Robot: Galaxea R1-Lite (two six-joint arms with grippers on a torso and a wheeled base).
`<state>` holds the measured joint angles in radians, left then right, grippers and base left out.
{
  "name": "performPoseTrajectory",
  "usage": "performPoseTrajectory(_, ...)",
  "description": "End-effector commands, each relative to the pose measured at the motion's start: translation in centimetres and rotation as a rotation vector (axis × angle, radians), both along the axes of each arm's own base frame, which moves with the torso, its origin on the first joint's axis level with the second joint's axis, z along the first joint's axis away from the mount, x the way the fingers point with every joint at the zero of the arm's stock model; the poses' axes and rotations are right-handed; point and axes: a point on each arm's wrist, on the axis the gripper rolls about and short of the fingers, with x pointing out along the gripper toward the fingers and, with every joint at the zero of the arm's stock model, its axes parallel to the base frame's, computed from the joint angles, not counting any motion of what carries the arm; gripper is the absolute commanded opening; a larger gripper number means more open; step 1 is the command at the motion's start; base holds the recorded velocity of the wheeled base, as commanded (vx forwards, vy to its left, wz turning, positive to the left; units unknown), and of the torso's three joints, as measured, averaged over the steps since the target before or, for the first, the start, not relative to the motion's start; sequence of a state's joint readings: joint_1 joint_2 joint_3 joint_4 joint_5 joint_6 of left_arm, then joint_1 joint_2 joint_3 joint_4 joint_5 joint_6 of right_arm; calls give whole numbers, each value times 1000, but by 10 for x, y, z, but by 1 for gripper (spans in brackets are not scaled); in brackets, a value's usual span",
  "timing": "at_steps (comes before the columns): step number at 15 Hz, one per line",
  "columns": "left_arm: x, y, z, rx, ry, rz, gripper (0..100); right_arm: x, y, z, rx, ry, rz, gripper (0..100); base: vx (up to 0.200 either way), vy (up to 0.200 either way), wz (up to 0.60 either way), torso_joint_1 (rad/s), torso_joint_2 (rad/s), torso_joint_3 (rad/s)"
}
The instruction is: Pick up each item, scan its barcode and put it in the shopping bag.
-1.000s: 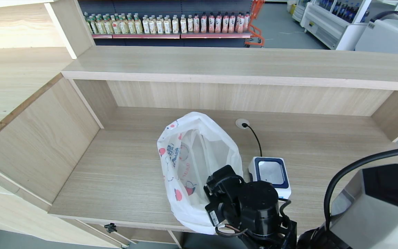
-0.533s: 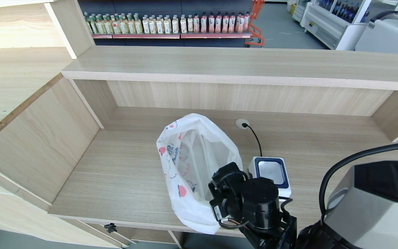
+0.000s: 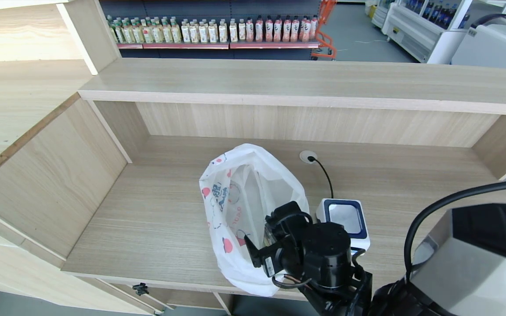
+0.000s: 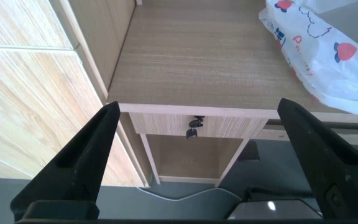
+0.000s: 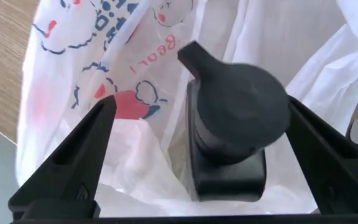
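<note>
1. Since the right gripper's [image 5: 201,102] jaws stand wide on either side of the black item [image 5: 235,124], not touching it, down inside the shopping bag [image 3: 231,184], you can likely treat the drop as done.
2. Lift straight up so you don't snag the thin plastic.
3. Stay clear of the scanner [image 3: 343,217] just right of the bag.
4. Left gripper [image 4: 199,106] hangs wide and empty off the counter's [image 4: 197,56] near edge. Leave it.

A pale wooden desk [image 3: 156,219] lies under the right hand [image 3: 274,230], boxed in by wooden side panels [image 3: 51,175] and a raised ledge [image 3: 305,81] beyond it. Farther beyond are grey floor [image 3: 358,35] and a shelf of bottles [image 3: 213,30], with white freezers [image 3: 428,30] off to the hand's right.
</note>
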<state>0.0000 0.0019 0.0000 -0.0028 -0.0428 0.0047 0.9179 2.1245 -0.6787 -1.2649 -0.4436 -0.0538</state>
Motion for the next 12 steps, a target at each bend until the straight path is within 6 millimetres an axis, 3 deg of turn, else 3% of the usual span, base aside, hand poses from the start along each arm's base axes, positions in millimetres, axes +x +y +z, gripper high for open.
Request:
performPoseTrajectory(1, 0, 0, 0, 0, -1, 0, 100, -10, -1, 29, 54, -48, 48, 100, 0, 0, 0, 0, 0, 0)
performPoseTrajectory(5, 0, 0, 0, 0, -1, 0, 100, -29, -30, 97, 58, -182, 54, 100, 0, 0, 0, 0, 0, 0)
performPoseTrajectory(8, 0, 0, 0, 0, -1, 0, 100, -55, -77, 152, 9, -237, -103, 100, 0, 0, 0, 0, 0, 0)
performPoseTrajectory(10, 0, 0, 0, 0, -1, 0, 100, -73, -119, 167, -48, -207, -187, 100, 0, 0, 0, 0, 0, 0)
performPoseTrajectory(12, 0, 0, 0, 0, -1, 0, 100, -95, -152, 168, -91, -181, -228, 100, 0, 0, 0, 0, 0, 0)
